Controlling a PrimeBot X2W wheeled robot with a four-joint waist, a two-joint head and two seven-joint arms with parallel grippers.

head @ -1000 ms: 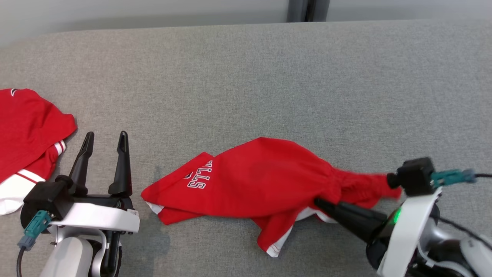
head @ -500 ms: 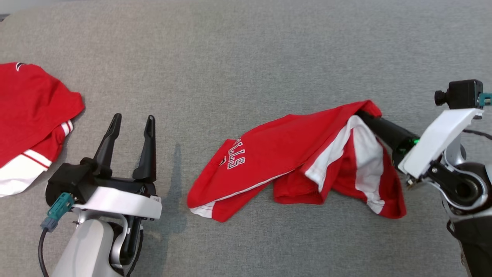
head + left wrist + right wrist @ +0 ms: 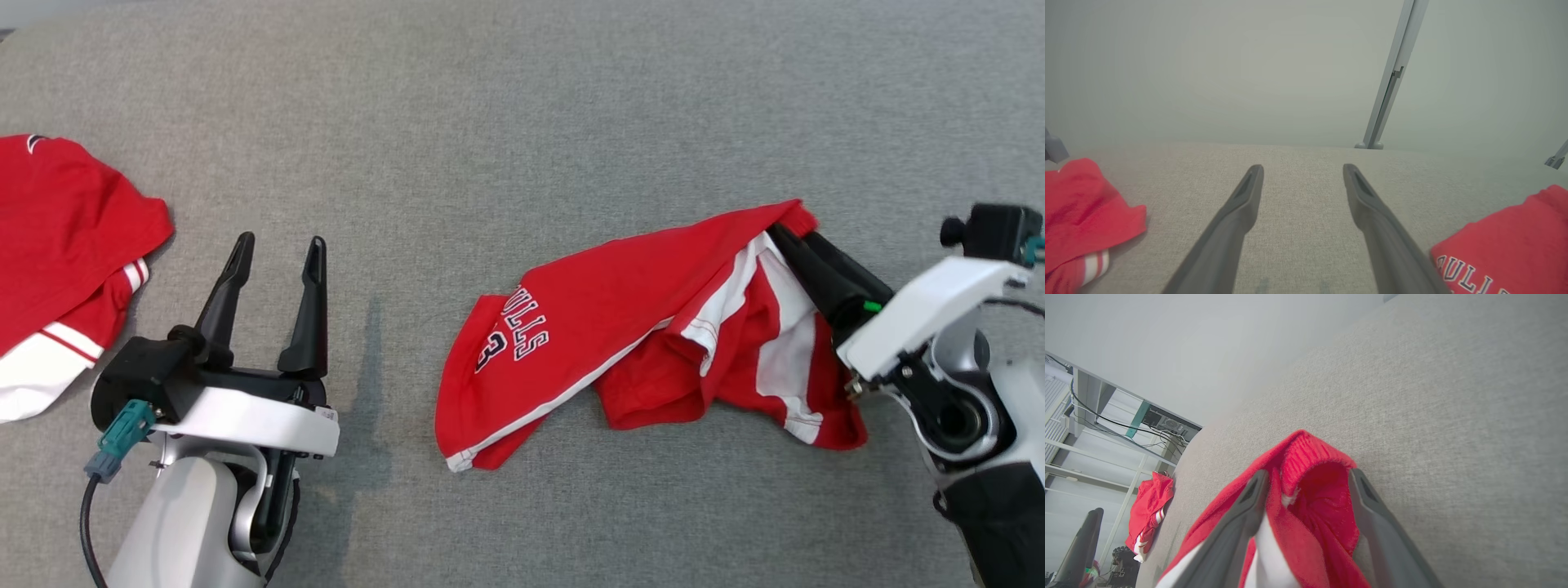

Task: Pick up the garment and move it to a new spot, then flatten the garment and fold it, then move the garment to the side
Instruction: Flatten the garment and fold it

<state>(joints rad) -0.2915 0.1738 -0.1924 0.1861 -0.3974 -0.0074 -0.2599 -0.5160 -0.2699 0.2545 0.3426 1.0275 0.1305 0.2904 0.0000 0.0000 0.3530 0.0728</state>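
Your garment lies crumpled on the worktop — right pincer open astride its waistband, left pincer open, empty — flattening, folding remain.

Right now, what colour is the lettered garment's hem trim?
White, on the red garment; clearest in the head view.

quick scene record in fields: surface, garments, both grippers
surface: grey fabric tabletop
task item: red garment, crumpled, centre-right, white lettering facing up
other item: second red garment, bunched at the left edge
left gripper: open, empty, between the two garments
right gripper: open, the garment's elastic band between its fingers
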